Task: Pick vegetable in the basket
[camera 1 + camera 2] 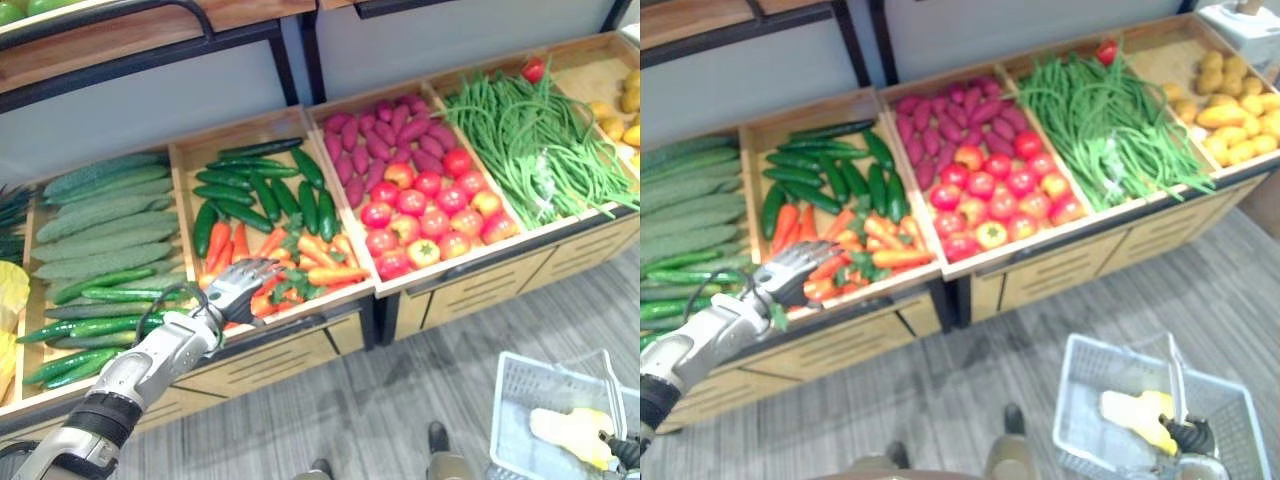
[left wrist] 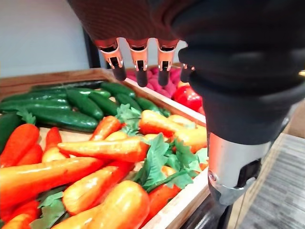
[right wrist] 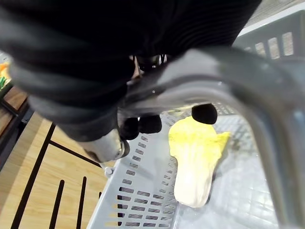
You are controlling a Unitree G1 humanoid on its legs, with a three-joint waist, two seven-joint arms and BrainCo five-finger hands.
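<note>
My left hand (image 1: pixel 238 283) hovers open, fingers spread, just above the carrots (image 1: pixel 320 262) at the front of their wooden bin; it touches none of them. In the left wrist view the fingers (image 2: pixel 141 62) hang straight over the orange carrots (image 2: pixel 105 149) and their green leaves. At the lower right my right hand (image 1: pixel 1190 436) is shut on the grey handle (image 3: pixel 224 67) of a pale plastic basket (image 1: pixel 1080 372), its dark fingertips (image 3: pixel 143 124) curled under the bar. A yellow leafy vegetable (image 3: pixel 195 162) lies inside the basket (image 1: pixel 520 395).
The sloped stand holds dark cucumbers (image 1: pixel 260 190) behind the carrots, long pale green gourds (image 1: pixel 100 215) to the left, purple sweet potatoes (image 1: pixel 385 135), tomatoes (image 1: pixel 425 215), green beans (image 1: pixel 530 140) and yellow potatoes (image 1: pixel 1230 110). Grey floor lies in front.
</note>
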